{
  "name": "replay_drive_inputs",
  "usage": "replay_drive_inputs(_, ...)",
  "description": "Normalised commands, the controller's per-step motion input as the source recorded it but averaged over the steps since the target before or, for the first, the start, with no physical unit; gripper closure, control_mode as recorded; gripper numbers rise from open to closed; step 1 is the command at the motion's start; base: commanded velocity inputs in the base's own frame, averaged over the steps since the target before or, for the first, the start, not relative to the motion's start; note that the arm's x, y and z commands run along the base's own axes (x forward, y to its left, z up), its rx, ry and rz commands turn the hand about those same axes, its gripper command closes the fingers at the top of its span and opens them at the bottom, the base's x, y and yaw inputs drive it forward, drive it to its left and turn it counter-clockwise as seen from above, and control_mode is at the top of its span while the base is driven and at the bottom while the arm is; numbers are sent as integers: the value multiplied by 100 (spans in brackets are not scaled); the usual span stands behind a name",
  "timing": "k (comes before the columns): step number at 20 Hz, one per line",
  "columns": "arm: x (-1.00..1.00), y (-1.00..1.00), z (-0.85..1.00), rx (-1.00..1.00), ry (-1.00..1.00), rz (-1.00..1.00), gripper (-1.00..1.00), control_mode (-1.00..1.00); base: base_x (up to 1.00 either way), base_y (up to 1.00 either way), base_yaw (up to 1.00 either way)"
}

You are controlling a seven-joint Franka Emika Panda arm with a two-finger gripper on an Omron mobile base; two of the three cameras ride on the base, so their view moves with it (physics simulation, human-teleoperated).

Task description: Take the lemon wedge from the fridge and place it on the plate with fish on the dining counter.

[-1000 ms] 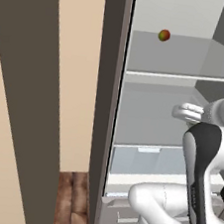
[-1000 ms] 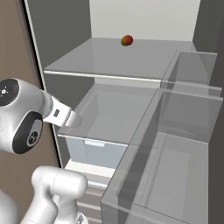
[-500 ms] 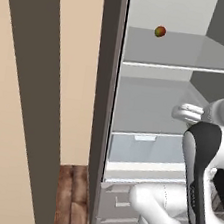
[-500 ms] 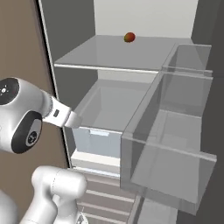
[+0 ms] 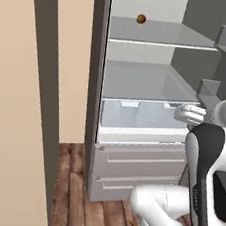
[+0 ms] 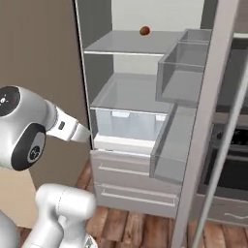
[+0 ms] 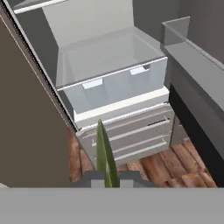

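A thin green lemon wedge (image 7: 105, 153) stands between my fingertips in the hand view, with my gripper (image 7: 107, 177) shut on it. The hand (image 5: 183, 113) hangs in front of the open fridge (image 5: 139, 83), level with its clear crisper drawer (image 7: 113, 89). A round red-orange-and-green fruit (image 5: 141, 19) (image 6: 144, 31) sits on the upper shelf. The dining counter and the plate with fish are out of view.
The open fridge door (image 6: 213, 121) with clear bins (image 6: 184, 63) stands on the right, and a dark oven front (image 6: 235, 160) lies beyond it. Grey drawer fronts (image 5: 139, 161) sit below the crisper. A beige panel (image 5: 16, 97) rises on the left, over wood floor (image 5: 74, 190).
The whole picture has pulled back from the fridge, so the base has moved away; drawer fronts, floor and the door now show. The arm keeps its pose.
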Motion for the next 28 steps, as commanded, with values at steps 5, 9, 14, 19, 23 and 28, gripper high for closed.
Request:
replay_drive_inputs(5,0,0,0,0,0,0,100,100,-100,22,-22)
replay_drive_inputs(9,0,0,0,0,0,0,100,100,-100,42,-31)
replay_drive_inputs(14,0,0,0,0,0,0,100,100,-99,35,-54)
replay_drive_inputs(19,0,0,0,0,0,0,100,100,-61,0,-83)
replay_drive_inputs(23,0,0,0,0,0,0,100,100,-42,0,-89)
replay_drive_inputs(28,0,0,0,0,0,0,100,100,-6,-10,-93)
